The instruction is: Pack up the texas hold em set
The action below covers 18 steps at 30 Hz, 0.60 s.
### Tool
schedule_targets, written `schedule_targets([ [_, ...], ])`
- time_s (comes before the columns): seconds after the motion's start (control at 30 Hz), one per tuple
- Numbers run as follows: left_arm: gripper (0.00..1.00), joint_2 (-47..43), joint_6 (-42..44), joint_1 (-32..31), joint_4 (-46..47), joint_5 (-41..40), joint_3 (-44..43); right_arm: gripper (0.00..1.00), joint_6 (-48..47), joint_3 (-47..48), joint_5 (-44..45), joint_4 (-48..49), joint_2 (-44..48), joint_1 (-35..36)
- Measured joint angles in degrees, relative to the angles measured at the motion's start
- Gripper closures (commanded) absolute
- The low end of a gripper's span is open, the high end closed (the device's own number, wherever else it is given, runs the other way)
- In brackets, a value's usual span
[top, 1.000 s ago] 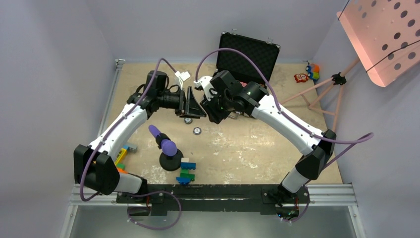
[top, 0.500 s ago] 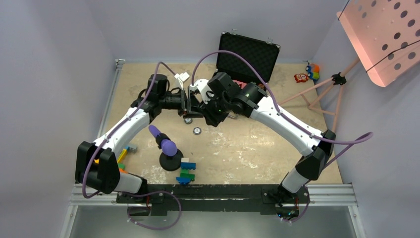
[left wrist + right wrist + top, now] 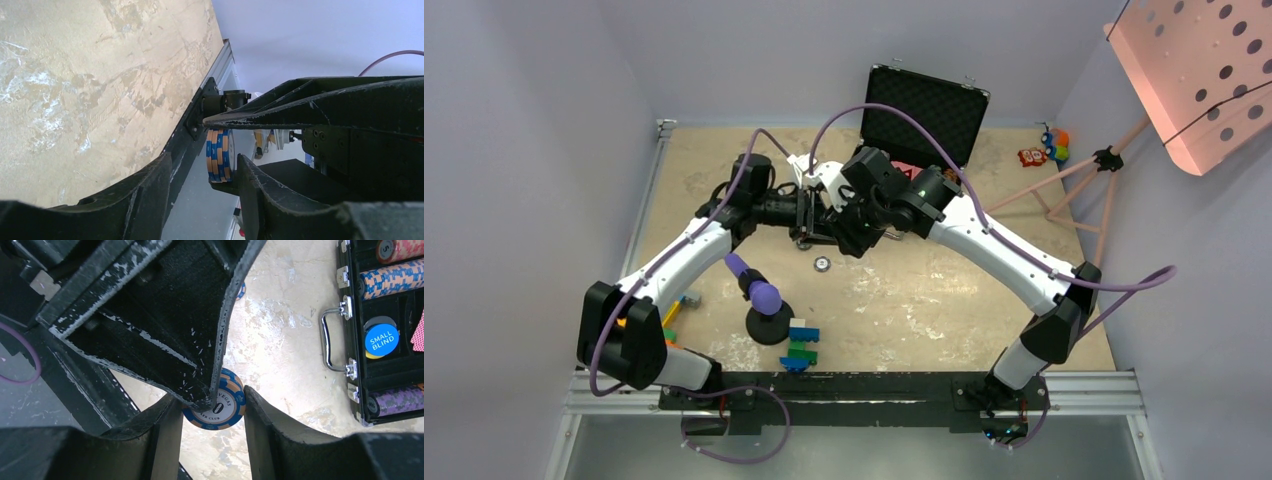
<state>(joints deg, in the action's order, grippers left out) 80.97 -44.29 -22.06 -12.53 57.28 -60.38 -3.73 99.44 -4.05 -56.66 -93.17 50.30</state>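
Note:
The black case [image 3: 924, 112] stands open at the back of the table. In the right wrist view the case [image 3: 350, 371] holds rows of striped chips [image 3: 392, 277], a blue small blind button [image 3: 381, 340] and a pink card corner [image 3: 418, 334]. My right gripper [image 3: 212, 399] is shut on a small stack of blue-and-orange chips [image 3: 220, 410], held by the rims in the air. My left gripper [image 3: 204, 161] is open and straddles the same stack [image 3: 218, 155]; one finger [image 3: 252, 190] lies against its flat face, with a gap on the other side. Both grippers meet mid-table, left [image 3: 808, 212] and right [image 3: 832, 216].
A loose chip [image 3: 822, 264] lies on the table just in front of the grippers. A purple-tipped object on a black base [image 3: 765, 305] and a toy-brick figure [image 3: 802, 345] stand near the front. Loose bricks [image 3: 670, 314] lie at the left; a pink perforated stand [image 3: 1194, 80] leans at the right.
My left gripper has barely moved, and its jaws have narrowed round the chip stack. The right gripper has shifted slightly, still holding the stack.

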Motion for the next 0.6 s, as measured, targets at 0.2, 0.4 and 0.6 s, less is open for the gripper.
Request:
schedule_targets([
  [0.2,0.60,0.7,0.3,-0.8,0.1,0.5,0.0,1.00,-0.1,0.0,0.0,-0.2,0.0,0.3],
  [0.4,0.83,0.8,-0.1,-1.7,1.2,2.1,0.0,1.00,-0.2,0.0,0.0,-1.3,-0.2,0.5],
  [0.6,1.00,0.8,-1.9,-1.9,2.1,2.3,0.1,1.00,-0.2,0.0,1.0,-1.3,-0.2,0.6],
])
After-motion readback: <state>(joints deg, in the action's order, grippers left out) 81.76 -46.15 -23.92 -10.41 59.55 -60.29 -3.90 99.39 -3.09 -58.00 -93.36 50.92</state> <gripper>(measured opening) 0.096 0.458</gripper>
